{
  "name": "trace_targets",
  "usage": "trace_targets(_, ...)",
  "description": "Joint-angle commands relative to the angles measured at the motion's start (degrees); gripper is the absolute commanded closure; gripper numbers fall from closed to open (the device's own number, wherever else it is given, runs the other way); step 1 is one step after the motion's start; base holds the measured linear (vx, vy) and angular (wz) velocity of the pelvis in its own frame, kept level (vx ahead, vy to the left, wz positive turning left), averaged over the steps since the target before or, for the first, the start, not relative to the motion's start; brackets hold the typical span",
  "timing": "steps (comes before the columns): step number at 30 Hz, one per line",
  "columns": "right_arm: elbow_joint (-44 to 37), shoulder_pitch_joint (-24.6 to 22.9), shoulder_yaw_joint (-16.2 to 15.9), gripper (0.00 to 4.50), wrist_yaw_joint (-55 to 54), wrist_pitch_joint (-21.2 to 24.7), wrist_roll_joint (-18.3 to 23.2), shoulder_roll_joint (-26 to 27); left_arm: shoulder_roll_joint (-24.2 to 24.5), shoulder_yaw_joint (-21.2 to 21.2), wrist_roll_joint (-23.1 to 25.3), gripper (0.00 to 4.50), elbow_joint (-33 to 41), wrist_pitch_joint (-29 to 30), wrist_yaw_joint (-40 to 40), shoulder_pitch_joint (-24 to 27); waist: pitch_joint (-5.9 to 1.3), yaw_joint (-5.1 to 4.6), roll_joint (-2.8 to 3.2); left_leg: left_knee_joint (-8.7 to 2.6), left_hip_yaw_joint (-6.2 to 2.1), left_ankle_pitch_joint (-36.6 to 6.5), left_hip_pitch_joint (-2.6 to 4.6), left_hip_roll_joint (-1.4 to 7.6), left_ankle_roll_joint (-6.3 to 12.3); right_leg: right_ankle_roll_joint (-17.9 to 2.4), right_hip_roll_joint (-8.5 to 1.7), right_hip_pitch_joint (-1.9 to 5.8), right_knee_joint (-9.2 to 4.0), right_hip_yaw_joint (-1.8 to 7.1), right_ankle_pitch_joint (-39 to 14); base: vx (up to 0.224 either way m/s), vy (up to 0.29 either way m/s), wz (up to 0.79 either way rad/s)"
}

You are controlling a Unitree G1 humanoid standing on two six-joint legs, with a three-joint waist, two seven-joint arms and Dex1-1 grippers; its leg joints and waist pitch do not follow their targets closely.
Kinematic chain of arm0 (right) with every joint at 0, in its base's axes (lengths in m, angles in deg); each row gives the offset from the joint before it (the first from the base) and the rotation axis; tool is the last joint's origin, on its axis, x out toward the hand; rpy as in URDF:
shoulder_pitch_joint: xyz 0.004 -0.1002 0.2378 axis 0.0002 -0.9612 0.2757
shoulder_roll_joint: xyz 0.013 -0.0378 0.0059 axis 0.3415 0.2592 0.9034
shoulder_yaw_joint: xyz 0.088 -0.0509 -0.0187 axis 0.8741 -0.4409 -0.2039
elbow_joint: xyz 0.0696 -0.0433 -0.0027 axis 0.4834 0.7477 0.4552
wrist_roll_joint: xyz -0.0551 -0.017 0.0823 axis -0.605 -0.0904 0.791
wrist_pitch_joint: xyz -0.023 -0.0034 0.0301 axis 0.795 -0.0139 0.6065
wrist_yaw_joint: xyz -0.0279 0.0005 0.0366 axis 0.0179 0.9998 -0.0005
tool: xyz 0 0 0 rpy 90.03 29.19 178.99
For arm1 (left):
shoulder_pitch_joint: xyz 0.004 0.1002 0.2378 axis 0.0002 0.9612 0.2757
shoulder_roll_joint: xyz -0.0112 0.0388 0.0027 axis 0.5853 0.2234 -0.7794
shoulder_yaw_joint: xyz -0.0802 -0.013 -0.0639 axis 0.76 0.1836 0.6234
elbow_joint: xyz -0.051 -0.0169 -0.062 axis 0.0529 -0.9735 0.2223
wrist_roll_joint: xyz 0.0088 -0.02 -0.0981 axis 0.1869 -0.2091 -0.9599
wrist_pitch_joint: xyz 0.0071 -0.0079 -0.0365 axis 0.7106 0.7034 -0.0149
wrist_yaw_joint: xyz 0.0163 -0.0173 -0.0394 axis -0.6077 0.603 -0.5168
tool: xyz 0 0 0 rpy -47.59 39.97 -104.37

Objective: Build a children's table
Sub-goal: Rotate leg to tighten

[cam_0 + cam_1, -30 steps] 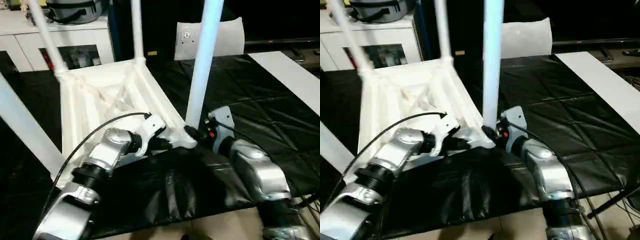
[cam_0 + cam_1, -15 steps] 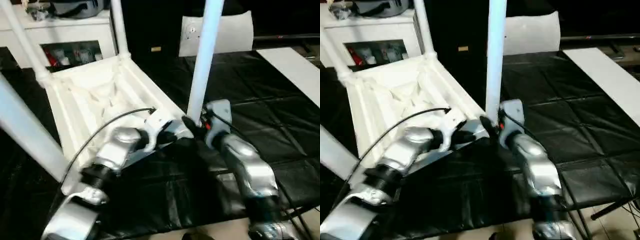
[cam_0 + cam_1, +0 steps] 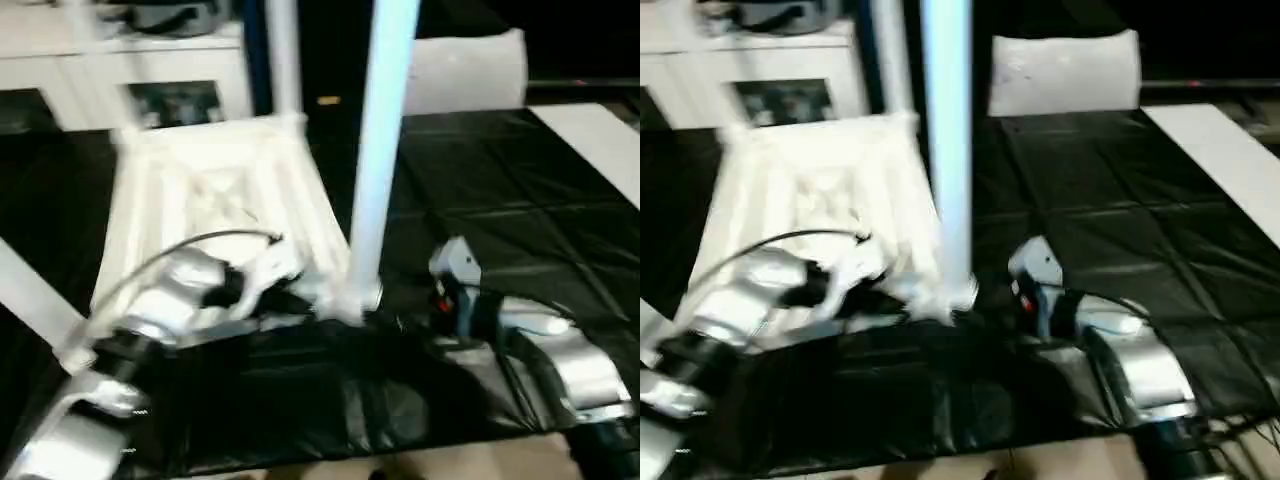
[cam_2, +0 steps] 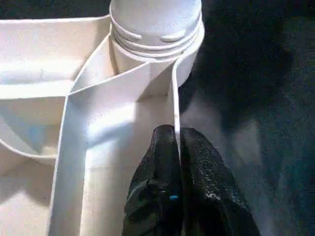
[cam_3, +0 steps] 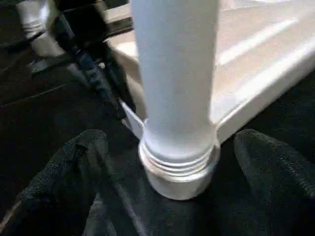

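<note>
Right end effector (image 5: pixel 172 162) spread since before, straddling leg (image 3: pixel 375 170) | left end effector (image 4: pixel 178 162) pinching tabletop rim (image 4: pixel 173 98)

No text, label, brand, number or sign can be read on anything in these views.

One upturned table top, four legs, two grippers on my screens.

I count one white table top (image 3: pixel 210 190), four white legs (image 3: pixel 378 150) standing in its corners, my left gripper (image 4: pixel 174 152), my right gripper (image 5: pixel 172 162), one white cabinet (image 3: pixel 150 60) beyond them.
</note>
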Motion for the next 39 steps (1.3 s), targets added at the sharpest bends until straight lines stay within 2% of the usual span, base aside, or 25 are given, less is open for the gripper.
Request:
trace_targets(1, -0.87, 0.47, -0.72, 0.03, 2.98, -0.90, 1.35, -1.07, -0.11, -3.45, 0.37, 4.50, 1.05, -2.39, 5.07, 0.10, -3.47, -0.05, -0.37, -3.92, 0.82, -7.60, 0.03, 1.01, 4.91, -11.52, -2.52, 3.67, -3.26, 2.66, -14.83, 0.000, 0.000, 0.00)
trace_targets(2, 0.23, 1.36, -2.06, 0.03, 6.47, -2.19, 1.40, -2.55, 1.02, -4.57, 0.22, 4.50, 1.50, -3.76, 8.25, 0.09, -3.47, 0.04, -0.31, -3.92, 0.81, -7.57, 0.05, 1.03, 4.80, -11.63, -2.54, 3.63, -3.22, 2.69, -14.66, 0.000, 0.000, 0.00)
trace_targets(3, 0.23, 1.36, -2.06, 0.32, 6.47, -2.19, 1.40, -2.55, 1.02, -4.57, 0.22, 4.50, 1.50, -3.76, 8.25, 0.09, -3.58, 0.15, -0.60, -3.88, 0.80, -7.55, 0.03, 1.03, 4.83, -11.74, -2.54, 3.73, -3.16, 2.62, -14.42, 0.000, 0.000, 0.00)
trace_targets(6, 1.52, 2.74, -2.82, 0.45, 9.52, -1.93, 2.30, -2.89, 1.83, -5.74, 0.13, 4.50, 1.83, -5.45, 11.30, 0.09, -3.51, 0.32, -0.56, -3.89, 0.87, -7.43, -0.18, 1.01, 4.72, -11.90, -2.62, 3.84, -3.02, 2.66, -14.43, 0.000, 0.000, 0.00)
trace_targets(7, 1.79, 3.11, -3.06, 0.74, 10.48, -1.71, 2.64, -2.95, 1.98, -6.03, 0.08, 4.50, 2.03, -5.80, 11.97, 0.13, -3.53, 0.41, -0.83, -3.88, 0.91, -7.32, -0.17, 1.04, 4.72, -11.73, -2.66, 3.89, -2.97, 2.70, -14.79, 0.000, 0.000, 0.00)
trace_targets(9, 2.23, 3.62, -3.46, 0.85, 12.03, -1.73, 3.08, -3.15, 2.18, -6.48, 0.00, 4.50, 2.20, -6.52, 13.00, 0.13, -3.53, 0.54, -0.74, -3.86, 0.91, -6.89, -0.18, 1.08, 4.69, -11.68, -2.69, 3.84, -2.94, 2.71, -14.89, 0.000, 0.000, 0.00)
trace_targets(10, 2.41, 3.87, -3.66, 0.85, 12.58, -1.58, 3.23, -3.24, 2.24, -6.62, -0.03, 4.50, 2.22, -6.87, 13.43, 0.11, -3.56, 0.76, -1.04, -3.83, 0.96, -6.51, -0.18, 1.10, 4.66, -11.65, -2.68, 3.82, -2.96, 2.71, -14.94, 0.000, 0.000, 0.00)
trace_targets(12, 2.79, 4.33, -4.24, 1.01, 13.89, -1.32, 3.49, -3.51, 2.12, -6.86, 0.07, 4.50, 2.32, -7.23, 13.69, 0.00, -3.61, 1.12, -0.89, -3.82, 0.95, -6.09, -0.14, 1.14, 4.59, -11.65, -2.66, 3.80, -2.82, 2.73, -14.49, 0.000, 0.000, 0.00)
trace_targets(13, 3.26, 4.79, -4.96, 1.27, 15.28, -1.23, 3.83, -3.90, 1.96, -7.01, 0.21, 4.50, 2.18, -7.77, 14.01, -0.15, -3.64, 1.30, -0.85, -3.79, 0.96, -6.10, -0.12, 1.16, 4.63, -11.76, -2.65, 3.81, -2.76, 2.69, -14.25, 0.000, 0.000, 0.00)
trace_targets(16, 3.75, 5.11, -5.47, 1.31, 16.35, -1.41, 3.78, -4.09, 1.78, -7.08, 0.38, 4.50, 1.86, -8.24, 14.17, -0.32, -3.68, 1.58, -0.94, -3.76, 0.99, -5.86, -0.15, 1.13, 4.43, -11.62, -2.67, 3.83, -2.72, 2.73, -14.07, 0.000, 0.000, 0.00)
trace_targets(17, 4.35, 5.41, -5.71, 1.59, 16.95, -1.61, 3.51, -4.03, 1.63, -7.09, 0.45, 4.50, 1.75, -8.40, 14.25, -0.39, -3.66, 1.59, -0.92, -3.77, 0.97, -5.78, -0.17, 1.14, 4.37, -11.58, -2.68, 3.84, -2.71, 2.73, -14.07, 0.000, 0.000, 0.00)
trace_targets(21, 6.28, 6.64, -6.53, 1.75, 16.75, -2.69, 2.49, -2.65, 1.48, -7.05, 0.40, 4.50, 1.63, -8.82, 14.14, -0.43, -3.76, 1.62, -0.92, -3.71, 0.97, -5.46, -0.21, 1.07, 4.32, -11.70, -2.67, 3.83, -2.68, 2.66, -13.78, 0.000, 0.000, 0.00)
trace_targets(22, 7.18, 7.21, -6.84, 2.05, 16.21, -3.22, 2.05, -1.98, 1.39, -7.05, 0.40, 4.50, 1.57, -8.90, 14.06, -0.46, -3.80, 1.53, -1.00, -3.68, 0.99, -5.40, -0.26, 1.03, 4.16, -11.81, -2.66, 3.83, -2.65, 2.64, -13.60, 0.000, 0.000, 0.00)
trace_targets(24, 8.16, 7.97, -7.38, 2.12, 15.90, -3.41, 1.87, -1.26, 1.26, -7.08, 0.47, 4.50, 1.51, -9.00, 13.88, -0.46, -3.76, 1.50, -1.13, -3.68, 1.01, -5.69, -0.22, 1.01, 3.97, -11.71, -2.60, 3.76, -2.67, 2.62, -14.22, 0.000, 0.000, 0.00)
trace_targets(25, 8.60, 8.30, -7.58, 2.22, 15.79, -3.50, 1.76, -0.96, 1.24, -7.09, 0.48, 4.50, 1.47, -9.04, 13.86, -0.50, -3.70, 1.57, -0.95, -3.71, 0.98, -5.90, -0.22, 1.06, 3.86, -11.58, -2.63, 3.75, -2.66, 2.67, -14.56, 0.000, 0.000, 0.00)
trace_targets(28, 9.90, 9.07, -8.04, 2.45, 15.42, -3.98, 1.32, 0.09, 1.18, -7.03, 0.55, 4.50, 1.38, -9.15, 13.66, -0.41, -3.58, 1.46, -0.96, -3.81, 0.96, -7.31, -0.22, 1.01, 3.39, -10.88, -2.69, 3.77, -2.94, 2.64, -16.73, 0.000, 0.000, 0.00)
trace_targets(33, 10.13, 9.08, -8.31, 2.51, 15.67, -3.71, 1.46, 0.66, 1.08, -6.90, 0.76, 4.50, 0.99, -9.32, 13.31, -0.42, -3.48, 1.30, -1.01, -3.88, 0.93, -8.40, -0.15, 0.97, 2.94, -9.81, -2.60, 3.69, -3.26, 2.65, -19.15, 0.000, 0.000, 0.00)
trace_targets(37, 9.60, 8.32, -7.88, 2.52, 16.14, -2.98, 2.47, 0.37, 1.11, -6.34, 0.76, 4.50, 0.61, -8.96, 12.64, -0.42, -3.58, 1.30, -0.90, -3.90, 0.88, -8.06, -0.13, 1.05, 2.88, -10.66, -2.53, 3.73, -2.94, 2.67, -17.00, 0.000, 0.000, 0.00)
trace_targets(38, 9.20, 7.95, -7.55, 2.52, 15.94, -2.53, 2.91, 0.40, 0.87, -5.88, 0.51, 4.50, 0.60, -8.17, 11.97, -0.32, -3.57, 1.30, -0.64, -3.89, 0.88, -8.22, -0.08, 1.04, 2.88, -10.92, -2.51, 3.70, -2.92, 2.68, -16.68, 0.000, 0.000, 0.00)
trace_targets(39, 8.67, 7.55, -7.28, 2.52, 15.62, -1.99, 3.32, 0.49, 0.58, -5.42, 0.28, 4.50, 0.59, -7.21, 11.20, -0.25, -3.56, 1.27, -0.74, -3.87, 0.94, -8.30, -0.07, 1.03, 2.88, -10.95, -2.49, 3.71, -3.00, 2.69, -16.61, 0.000, 0.000, 0.00)
